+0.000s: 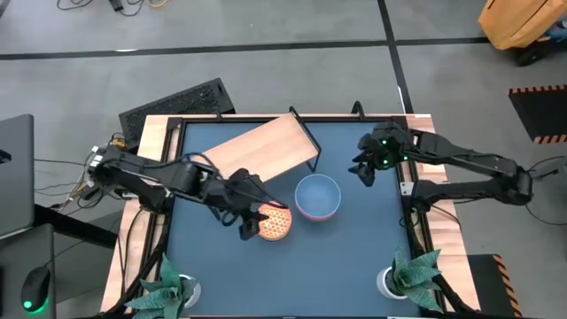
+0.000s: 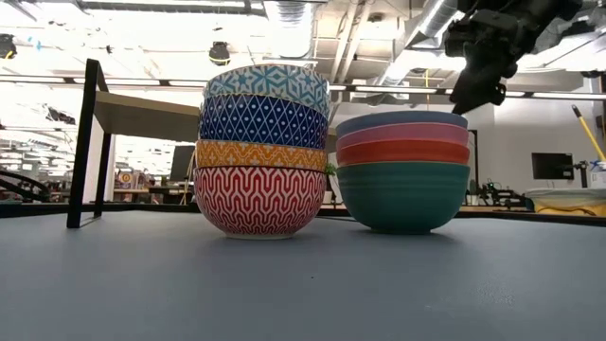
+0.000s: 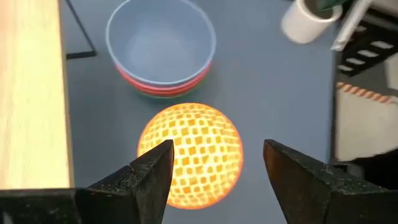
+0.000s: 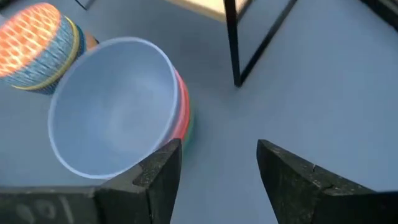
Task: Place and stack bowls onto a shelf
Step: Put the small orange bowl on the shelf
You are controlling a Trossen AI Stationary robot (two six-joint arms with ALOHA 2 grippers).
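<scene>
Two stacks of bowls stand on the dark blue table. The patterned stack (image 2: 262, 152) has a bowl with an orange lattice inside (image 3: 190, 152) on top. To its right, the plain stack (image 2: 402, 170) is green, red and pink, topped by a light blue bowl (image 4: 112, 106). The shelf (image 1: 261, 149), a light wooden board on black legs, stands at the far left. My left gripper (image 1: 248, 226) hangs open just above the patterned stack's left side. My right gripper (image 1: 365, 173) is open, raised to the far right of the plain stack.
Two white pots with green plants stand at the near corners (image 1: 168, 288) (image 1: 409, 276). A black panel (image 1: 177, 105) lies beyond the table's far left edge. One of the shelf's black legs (image 4: 233, 43) stands just beyond the plain stack.
</scene>
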